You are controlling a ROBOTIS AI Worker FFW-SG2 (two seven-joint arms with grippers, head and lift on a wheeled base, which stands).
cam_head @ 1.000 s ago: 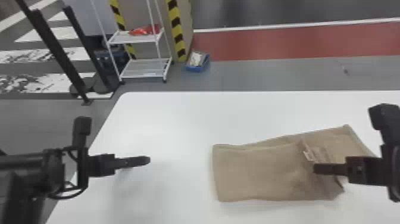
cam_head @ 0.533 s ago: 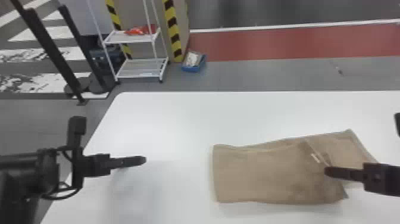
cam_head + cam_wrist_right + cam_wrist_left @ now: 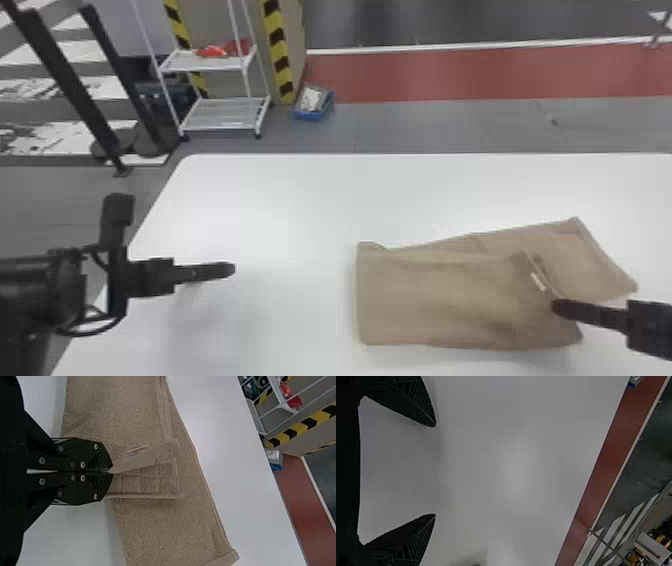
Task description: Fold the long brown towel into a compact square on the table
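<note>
1. Head view: the towel point(image 3: 440, 300) lies partly folded on the counter point(image 3: 280, 200), between the left gripper point(image 3: 231, 270), well apart from it, and the right gripper point(image 3: 557, 306).
2. Left wrist view: the left gripper point(image 3: 435, 470) stands wide open, empty.
3. Right wrist view: the right gripper point(image 3: 111, 471) pinches the towel's edge, tips together.

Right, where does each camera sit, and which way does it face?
Head view: on the head, facing forward-down at table and towel; left end effector, right end effector show.
Left wrist view: left wrist, facing across table toward red floor strip; its fingers show, open.
Right wrist view: right wrist, facing across towel; its fingers show, shut on it.
Shared: head and right wrist views, towel.
</note>
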